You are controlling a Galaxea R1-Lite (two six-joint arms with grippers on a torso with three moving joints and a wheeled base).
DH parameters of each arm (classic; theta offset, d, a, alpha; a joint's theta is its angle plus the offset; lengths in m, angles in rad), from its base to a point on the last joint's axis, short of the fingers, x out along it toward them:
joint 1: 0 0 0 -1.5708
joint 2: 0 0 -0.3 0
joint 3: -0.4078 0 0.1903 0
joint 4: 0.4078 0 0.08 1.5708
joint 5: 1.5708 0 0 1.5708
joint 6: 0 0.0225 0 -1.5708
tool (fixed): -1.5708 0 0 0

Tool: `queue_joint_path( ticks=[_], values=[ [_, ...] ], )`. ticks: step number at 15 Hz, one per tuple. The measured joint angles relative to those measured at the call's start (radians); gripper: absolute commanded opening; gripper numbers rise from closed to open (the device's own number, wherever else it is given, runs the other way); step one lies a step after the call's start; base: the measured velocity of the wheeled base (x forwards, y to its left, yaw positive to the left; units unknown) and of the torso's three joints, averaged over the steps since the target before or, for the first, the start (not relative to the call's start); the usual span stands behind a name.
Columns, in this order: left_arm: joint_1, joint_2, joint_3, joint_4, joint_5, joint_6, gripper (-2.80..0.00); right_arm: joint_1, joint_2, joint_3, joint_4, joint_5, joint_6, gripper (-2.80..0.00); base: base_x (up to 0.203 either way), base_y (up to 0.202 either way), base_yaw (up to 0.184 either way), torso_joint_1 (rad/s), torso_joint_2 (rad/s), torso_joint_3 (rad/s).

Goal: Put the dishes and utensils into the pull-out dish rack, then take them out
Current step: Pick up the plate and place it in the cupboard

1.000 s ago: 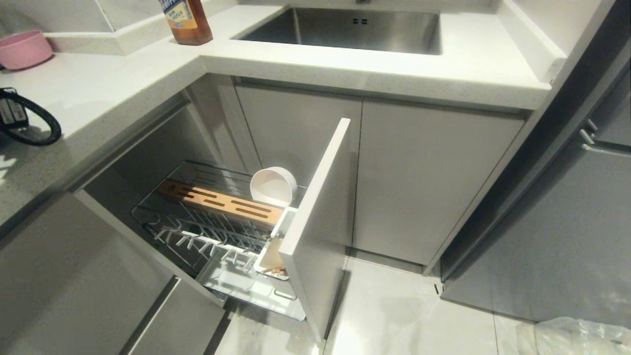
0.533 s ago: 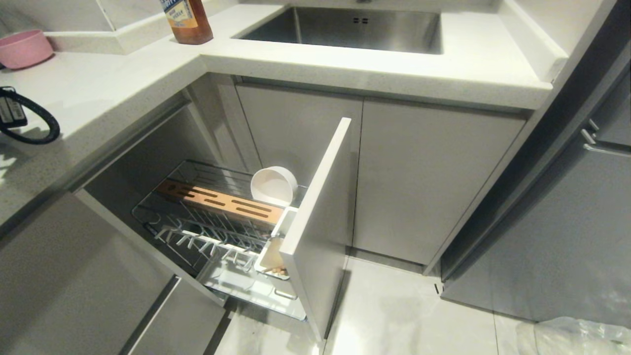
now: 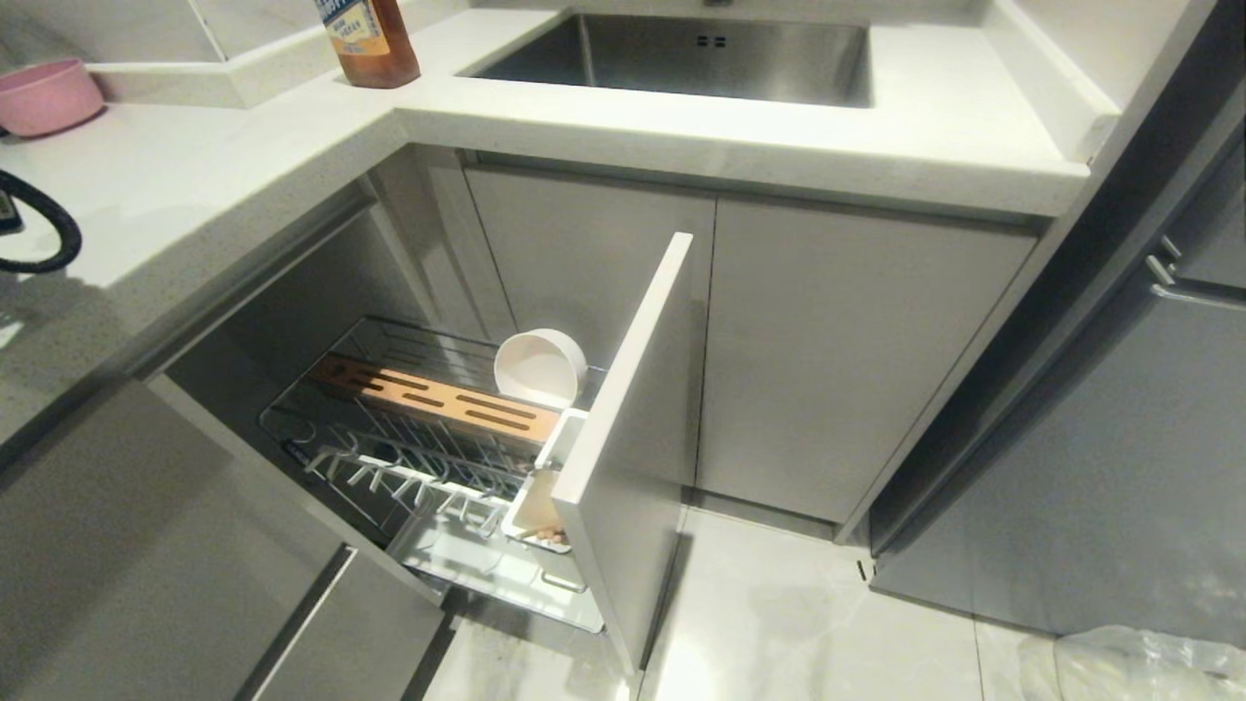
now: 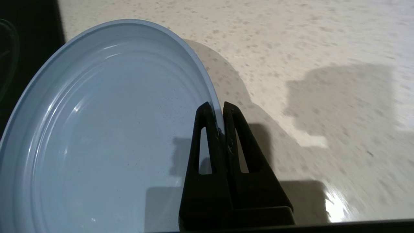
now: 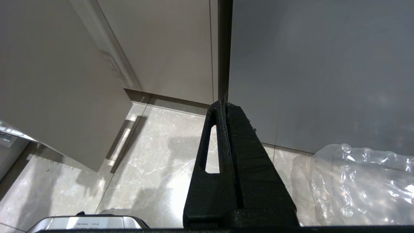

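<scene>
- Head view: the pull-out dish rack [image 3: 438, 458] stands drawn out below the counter [image 3: 243, 166], a white cup [image 3: 538, 368] tilted at its back, beside the slotted wooden strip [image 3: 438, 397]. Neither gripper shows here; only a black cable loop [image 3: 44, 229] of the left arm pokes in at the frame's left edge, further out of frame than a second ago.
- Left wrist view: the left gripper [image 4: 217, 108] is clamped tight on the rim of the light-blue plate [image 4: 106, 129] above the speckled counter; the plate's lower portion is cut off.
- Right wrist view: the right gripper [image 5: 223, 104] hangs closed and empty over the floor [image 5: 155, 161], beside a clear plastic bag [image 5: 359, 184].
</scene>
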Motion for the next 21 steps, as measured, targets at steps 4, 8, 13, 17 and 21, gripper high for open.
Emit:
queue_joint_path(
  ticks=[4, 8, 13, 17, 21],
  values=[
    [-0.04, -0.076, -0.058, -0.021, -0.056, -0.144, -2.8, 0.0, 0.0, 0.0, 0.0, 0.0, 0.0, -2.8, 0.0, 0.0, 0.0, 0.0, 0.0, 0.0],
    [-0.13, -0.162, -0.075, -0.023, -0.1, -0.218, -2.8, 0.0, 0.0, 0.0, 0.0, 0.0, 0.0, -2.8, 0.0, 0.0, 0.0, 0.0, 0.0, 0.0],
    [-0.412, -0.246, -0.03, -0.054, -0.164, -0.302, -2.8, 0.0, 0.0, 0.0, 0.0, 0.0, 0.0, -2.8, 0.0, 0.0, 0.0, 0.0, 0.0, 0.0],
    [-0.62, -0.289, 0.078, -0.231, -0.161, -0.327, -2.8, 0.0, 0.0, 0.0, 0.0, 0.0, 0.0, -2.8, 0.0, 0.0, 0.0, 0.0, 0.0, 0.0],
    [-0.705, -0.303, 0.109, -0.391, -0.158, -0.373, -2.8, 0.0, 0.0, 0.0, 0.0, 0.0, 0.0, -2.8, 0.0, 0.0, 0.0, 0.0, 0.0, 0.0]
  ],
)
